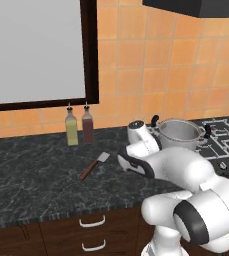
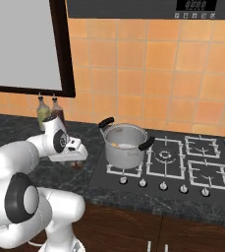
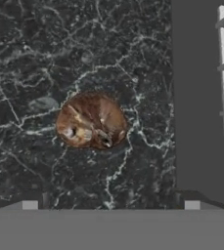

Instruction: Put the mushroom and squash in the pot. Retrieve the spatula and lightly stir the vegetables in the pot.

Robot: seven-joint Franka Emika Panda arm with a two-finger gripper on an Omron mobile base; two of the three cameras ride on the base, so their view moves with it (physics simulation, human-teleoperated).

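The jaws [image 3: 111, 204] hang above the dark marbled worktop [image 3: 30, 58], pointing down at it. The two finger tips [image 3: 29, 205] stand wide apart at the lower edge of the hand view, holding nothing.

The mushroom [image 3: 91, 122], a brown lump with a lighter patch, lies on the worktop directly beyond the jaws, between the lines of the two tips and clear of both. No contact between tips and mushroom is visible. In the right base view the mushroom [image 2: 76, 165] shows as a small dark shape just under the hand.

The pot [image 2: 125, 145] stands on the near left burner of the hob [image 2: 192, 167], off to one side of the jaws and close by, not touching the hand. A pale tan-yellow item inside it, near the wall on the arm's side, appears to be the squash [image 2: 115, 144]; its shape is too small to confirm.

The spatula [image 1: 94, 166] lies flat on the worktop on the opposite side of the jaws from the pot, well apart from them, blade towards the wall. Two bottles [image 1: 79, 127] stand at the tiled wall beyond the spatula.
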